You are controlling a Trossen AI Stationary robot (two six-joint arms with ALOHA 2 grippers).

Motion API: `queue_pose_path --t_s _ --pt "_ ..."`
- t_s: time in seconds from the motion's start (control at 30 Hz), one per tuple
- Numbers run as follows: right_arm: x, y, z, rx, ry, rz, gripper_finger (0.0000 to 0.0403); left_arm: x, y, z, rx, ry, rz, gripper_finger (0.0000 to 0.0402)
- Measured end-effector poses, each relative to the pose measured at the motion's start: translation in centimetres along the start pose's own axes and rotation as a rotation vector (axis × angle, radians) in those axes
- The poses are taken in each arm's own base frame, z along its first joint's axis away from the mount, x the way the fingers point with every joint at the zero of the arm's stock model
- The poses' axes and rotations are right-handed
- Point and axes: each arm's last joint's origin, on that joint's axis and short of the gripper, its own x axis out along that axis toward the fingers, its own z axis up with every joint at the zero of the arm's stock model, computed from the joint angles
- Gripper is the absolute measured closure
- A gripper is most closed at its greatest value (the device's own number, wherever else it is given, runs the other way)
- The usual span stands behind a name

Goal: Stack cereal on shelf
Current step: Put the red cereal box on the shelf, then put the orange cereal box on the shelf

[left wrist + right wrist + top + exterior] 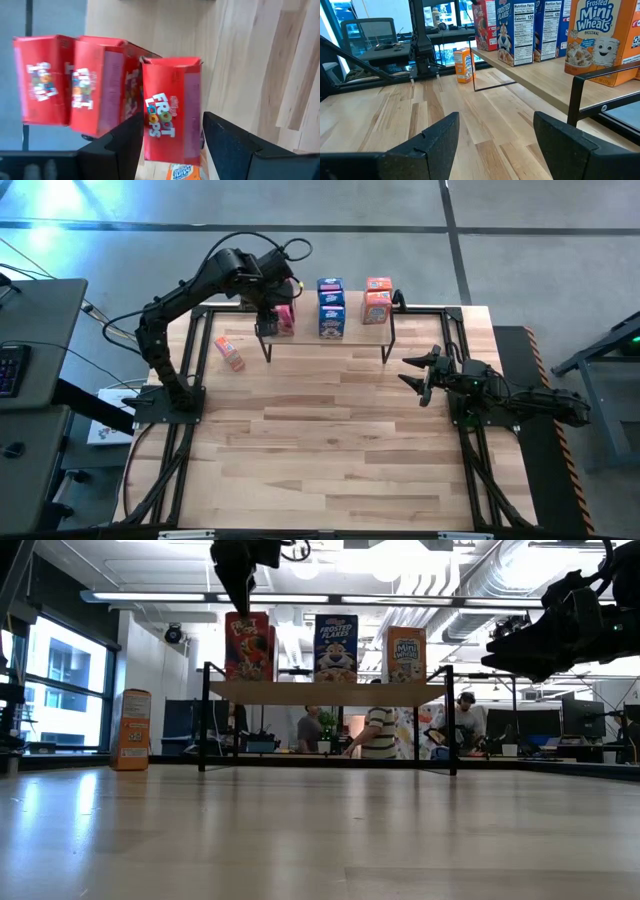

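The shelf (330, 338) stands at the table's far middle. On it stand pink-red boxes (284, 316) at the left, blue boxes (331, 306) in the middle and orange boxes (378, 300) at the right. My left gripper (172, 137) hangs over the shelf's left end, open. Its fingers stand on either side of the nearest pink-red Froot Loops box (171, 110), which stands upright on the shelf plank (248, 645). One more orange box (229, 352) stands on the table left of the shelf. My right gripper (420, 375) is open and empty, right of the shelf. My left gripper comes at the nearest pink-red box from above, one finger (122, 142) at each side of it. A thin gap shows at the other finger (235, 145). I cannot tell whether the fingers touch the box.
The shelf's thin black legs (205, 720) stand on the table. The wide wooden tabletop (330, 450) stretches from the shelf to the near edge. People sit in the room behind the table (380, 735).
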Motion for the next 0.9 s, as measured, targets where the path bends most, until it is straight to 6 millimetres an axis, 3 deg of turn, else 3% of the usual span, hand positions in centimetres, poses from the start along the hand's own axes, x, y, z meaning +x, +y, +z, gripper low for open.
queue_pose_path --t_s 0.43,0.67,0.9 --pt "0.0 0.0 0.0 0.0 0.0 0.0 0.0155 -4.2 -0.1 -1.7 -0.152 -0.084 0.043 0.0206" --pt "0.0 0.0 0.0 0.0 0.0 0.0 0.0155 -6.8 -1.3 -3.5 -0.448 -0.153 0.078 0.0206" --pt "0.0 0.0 0.0 0.0 0.0 0.0 0.0155 -7.3 -3.5 -6.0 -0.791 -0.154 0.108 0.0206"
